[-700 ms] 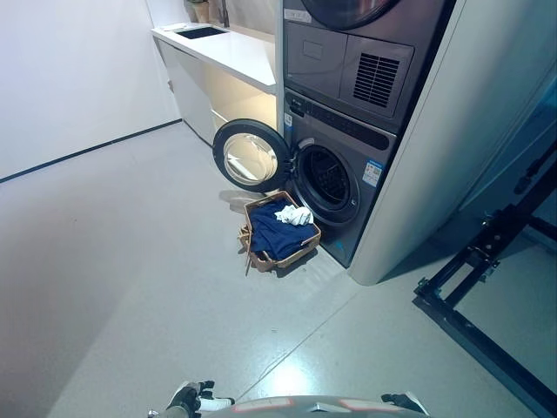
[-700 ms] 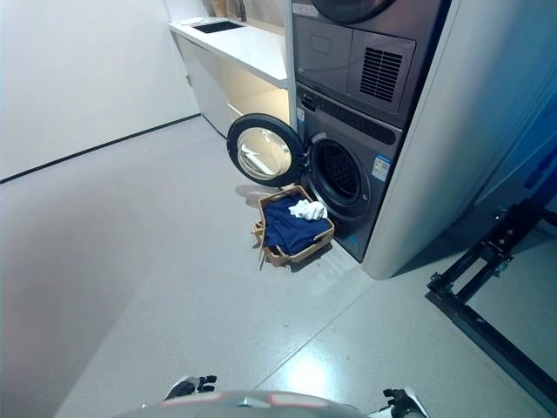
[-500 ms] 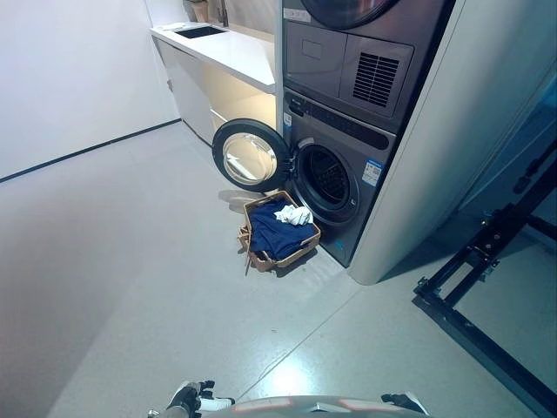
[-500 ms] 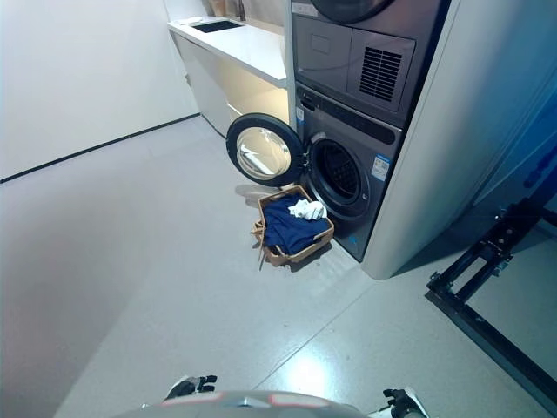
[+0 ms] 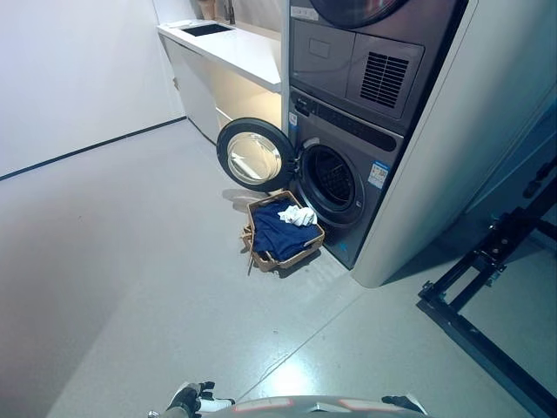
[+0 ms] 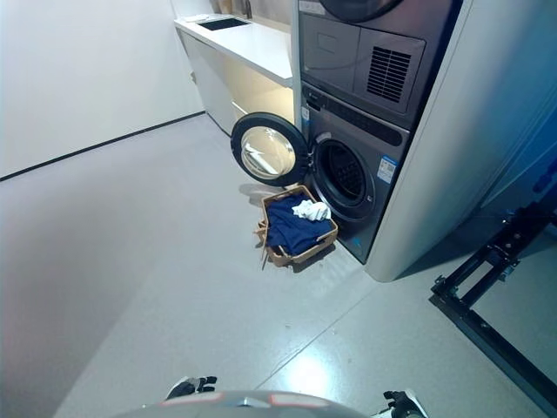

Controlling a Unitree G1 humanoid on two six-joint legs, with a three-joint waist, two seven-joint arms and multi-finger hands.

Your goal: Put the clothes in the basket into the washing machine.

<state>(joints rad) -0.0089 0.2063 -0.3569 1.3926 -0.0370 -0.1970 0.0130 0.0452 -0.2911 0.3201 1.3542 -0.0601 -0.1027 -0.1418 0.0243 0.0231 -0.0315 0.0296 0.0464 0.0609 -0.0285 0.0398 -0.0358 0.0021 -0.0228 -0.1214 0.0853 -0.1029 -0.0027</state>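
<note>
Both robot hands sit low at the bottom edge of the view, far from the work. Only a bit of the left robot hand (image 5: 193,399) shows, white with dark tips, and a still smaller bit of the right robot hand (image 6: 400,402). The fingers of both are wide apart. Neither one holds anything.

One basket (image 5: 305,250) stands on the floor (image 5: 130,261), just in front of the washing machine (image 5: 348,178). It is well apart from the robot. In the basket I count two clothes: one big dark blue cloth (image 5: 278,237) and one small white cloth (image 5: 298,215) lying on top of it, at the end near the machine. More could hide under them.

The machine's one round door (image 5: 255,156) is swung wide open to the left, and the dark hole (image 5: 332,179) behind it looks empty. A second machine (image 5: 365,61) is stacked on top. One white counter (image 5: 235,48) runs along the wall beside them.

So I think the job has not really begun: the robot is at the step of getting close. Next it likely needs to walk up to the basket, bend down low, and reach for the white cloth on top first.
</note>
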